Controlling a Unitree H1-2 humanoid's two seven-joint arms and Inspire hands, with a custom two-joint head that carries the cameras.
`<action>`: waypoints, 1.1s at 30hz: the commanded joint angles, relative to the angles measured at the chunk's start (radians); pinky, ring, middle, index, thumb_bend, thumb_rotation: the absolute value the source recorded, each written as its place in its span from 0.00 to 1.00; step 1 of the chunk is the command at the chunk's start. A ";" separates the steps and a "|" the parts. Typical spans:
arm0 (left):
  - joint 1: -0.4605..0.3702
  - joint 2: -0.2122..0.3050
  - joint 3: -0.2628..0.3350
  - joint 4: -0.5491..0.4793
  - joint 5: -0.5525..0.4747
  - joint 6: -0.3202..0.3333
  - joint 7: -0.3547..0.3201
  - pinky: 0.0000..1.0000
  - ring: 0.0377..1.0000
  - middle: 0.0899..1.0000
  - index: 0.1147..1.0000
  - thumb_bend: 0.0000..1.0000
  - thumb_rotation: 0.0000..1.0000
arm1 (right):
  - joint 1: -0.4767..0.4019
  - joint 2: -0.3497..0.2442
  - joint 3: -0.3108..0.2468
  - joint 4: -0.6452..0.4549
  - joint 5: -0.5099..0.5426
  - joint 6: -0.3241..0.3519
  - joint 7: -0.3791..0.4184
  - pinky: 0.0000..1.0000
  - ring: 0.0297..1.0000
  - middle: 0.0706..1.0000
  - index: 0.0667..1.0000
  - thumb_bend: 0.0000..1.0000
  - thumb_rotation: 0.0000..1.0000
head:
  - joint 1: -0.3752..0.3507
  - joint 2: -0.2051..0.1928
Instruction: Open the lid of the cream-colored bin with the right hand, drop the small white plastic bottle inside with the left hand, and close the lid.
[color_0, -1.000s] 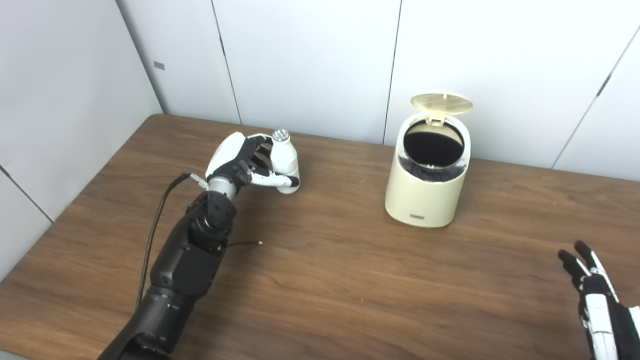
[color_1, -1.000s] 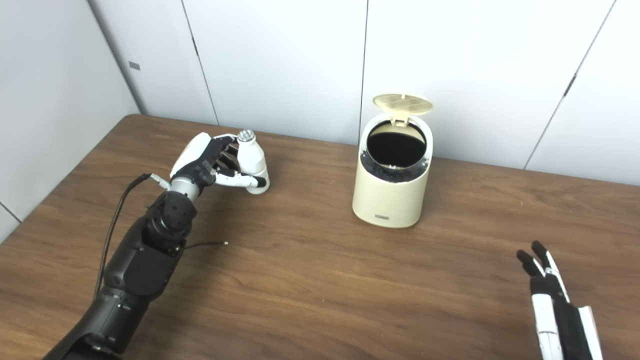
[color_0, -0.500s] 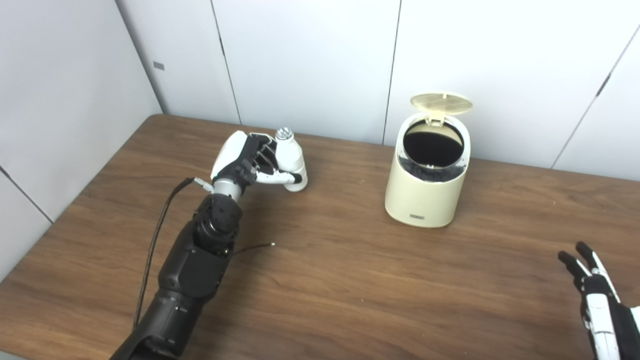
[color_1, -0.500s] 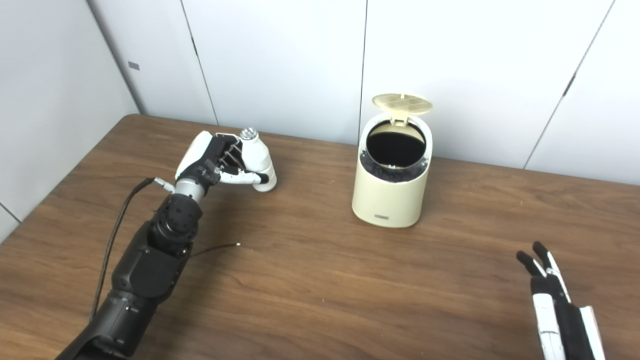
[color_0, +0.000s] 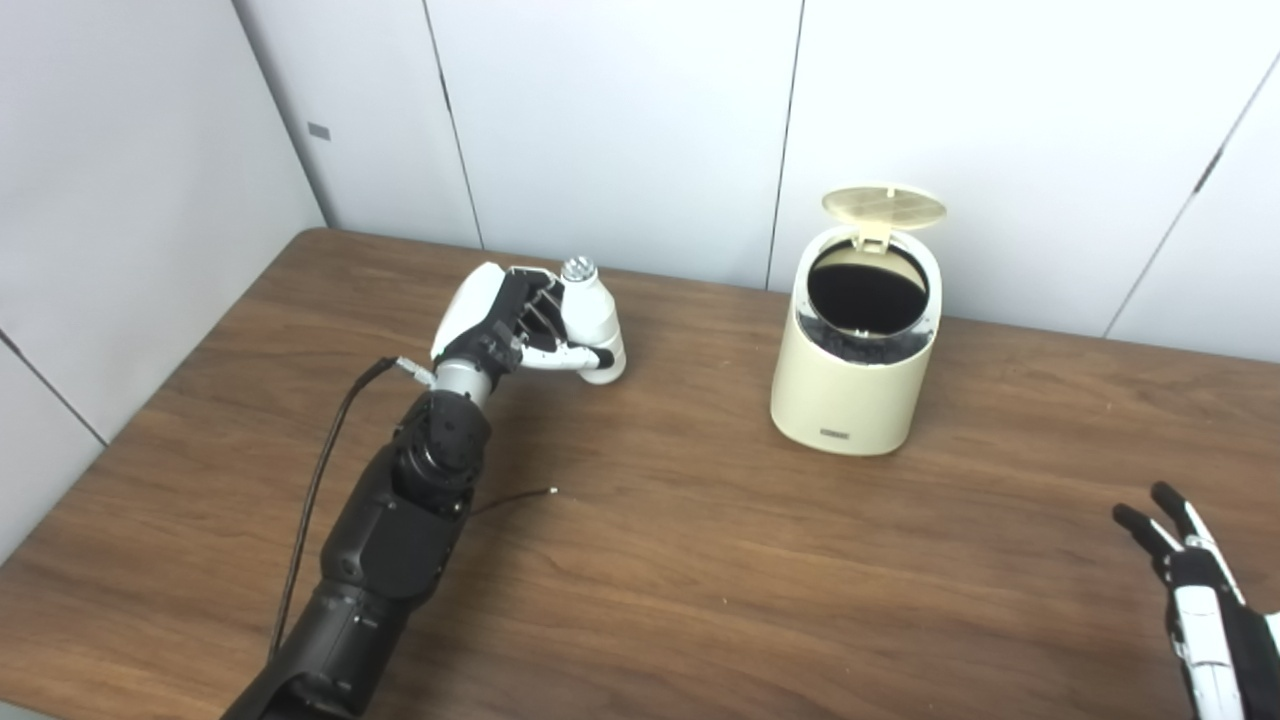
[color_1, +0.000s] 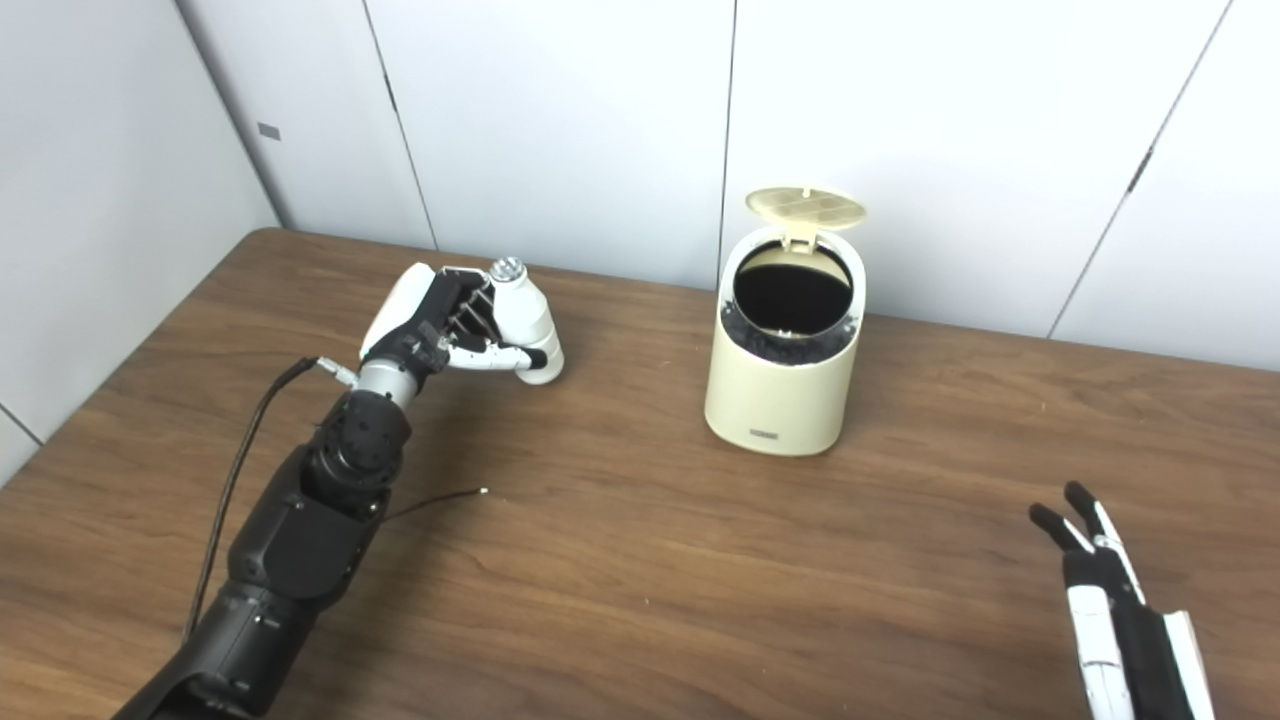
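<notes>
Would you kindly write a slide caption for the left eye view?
Left hand holds the bottle beside the bin, lid open; right hand waits, open.

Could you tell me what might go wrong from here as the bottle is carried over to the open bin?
1. The left hand grips the bottle between thumb and fingers, but it could still slip out on the way.
2. The bin opening is only about twice as wide as the bottle; a poorly aimed drop could hit the rim or tip the bin.
3. The raised lid stands right behind the opening and could be knocked shut.
</notes>
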 joint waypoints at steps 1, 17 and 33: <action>-0.020 0.007 -0.003 -0.068 0.027 -0.072 0.052 0.41 0.42 0.45 0.42 0.50 0.00 | -0.008 -0.006 -0.006 -0.012 -0.005 -0.052 -0.011 1.00 0.94 0.87 0.94 0.42 1.00 | -0.017 -0.006; -0.016 -0.104 -0.057 -0.329 0.113 -0.151 0.092 0.36 0.39 0.43 0.44 0.50 0.00 | -0.019 -0.001 0.004 0.149 -0.021 -0.217 -0.030 1.00 0.93 0.87 0.94 0.46 1.00 | -0.142 -0.047; -0.069 -0.143 -0.092 -0.347 0.179 -0.266 0.115 0.34 0.38 0.46 0.43 0.50 0.00 | -0.026 0.028 0.021 0.258 -0.043 -0.313 -0.060 0.99 0.93 0.87 0.95 0.59 1.00 | -0.240 -0.058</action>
